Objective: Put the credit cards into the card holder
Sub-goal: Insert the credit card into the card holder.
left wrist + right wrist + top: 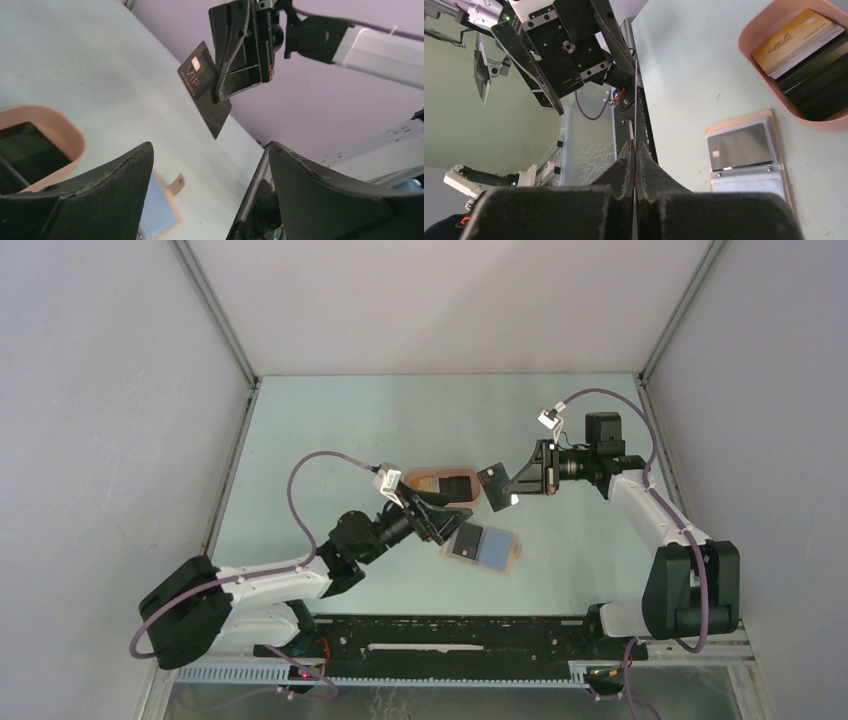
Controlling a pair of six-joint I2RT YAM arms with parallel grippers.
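Observation:
My right gripper [517, 483] is shut on a black card [492, 486] and holds it tilted in the air, above the table right of the tray and behind the card holder. In the left wrist view the card [202, 87] shows "VIP"; in the right wrist view it is edge-on [635, 100]. The tan card holder [497, 550] lies open on the table, with a black card [467, 540] in its left half and a pale blue face on its right. It also shows in the right wrist view [744, 155]. My left gripper [440, 512] is open and empty, just left of the holder.
A salmon-pink oval tray [412, 478] behind the left gripper holds a yellow-orange card [796, 37] and black cards [824, 82]. Grey walls enclose the table on the left, right and back. The holder's snap tab [175, 184] points away from the tray.

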